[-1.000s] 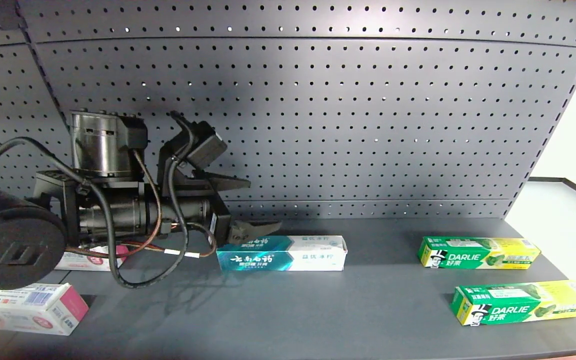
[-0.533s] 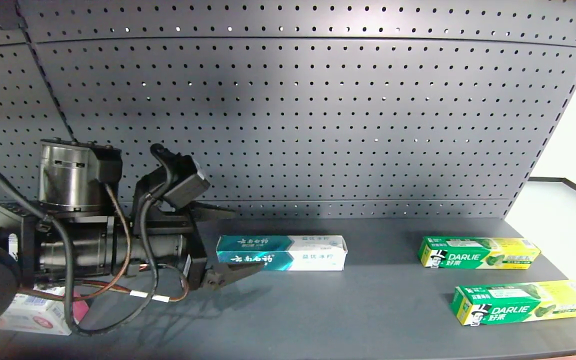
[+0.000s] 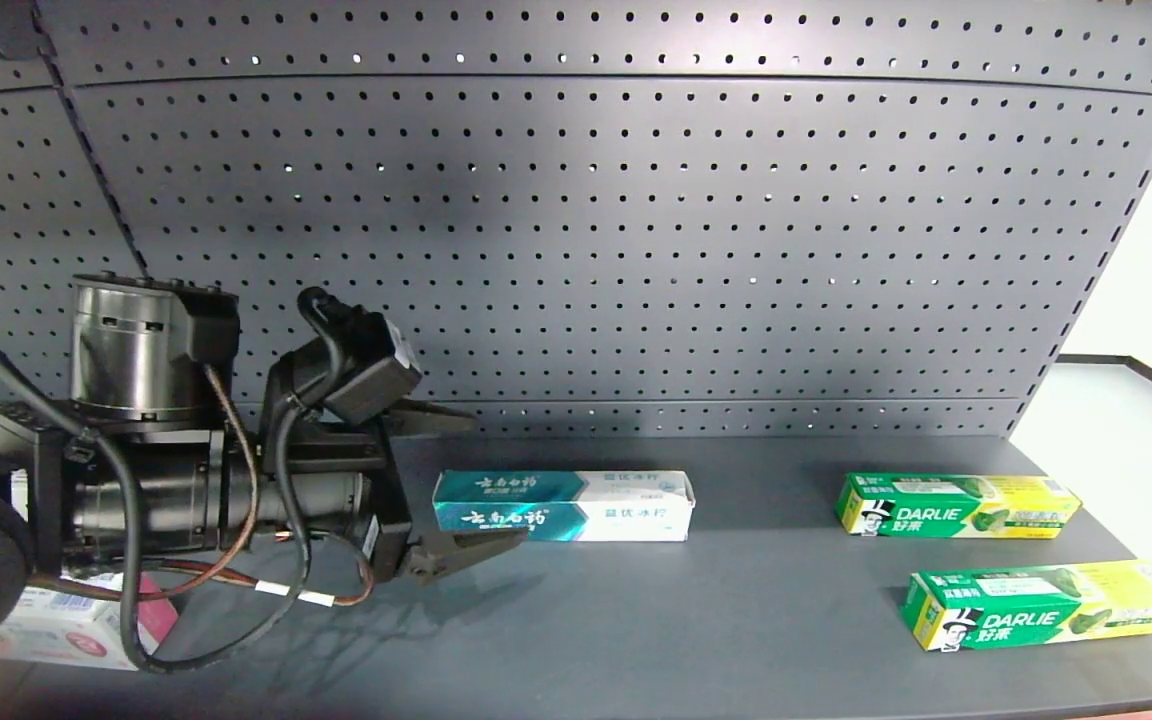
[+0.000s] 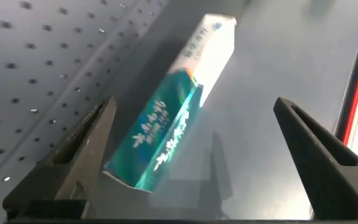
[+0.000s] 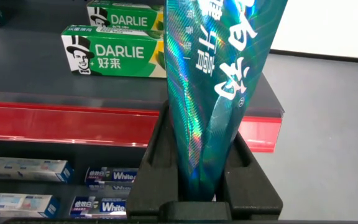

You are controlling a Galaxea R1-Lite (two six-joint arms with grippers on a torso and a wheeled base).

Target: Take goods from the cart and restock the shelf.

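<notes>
Shelf (image 3: 736,620) | left tool (image 3: 498,478) spread near teal-white box (image 3: 576,505) end | right tool (image 5: 207,146) pinching teal carton (image 5: 219,74)

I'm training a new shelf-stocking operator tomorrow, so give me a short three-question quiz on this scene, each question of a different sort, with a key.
1. True or false: the left gripper is shut on the teal-and-white box.
2. How many green boxes lie on the shelf in the head view?
3. The right gripper holds: A) a teal box; B) a green box; C) nothing.

Key:
1. False. Its fingers are open and the box lies free on the shelf.
2. Two.
3. A.
</notes>
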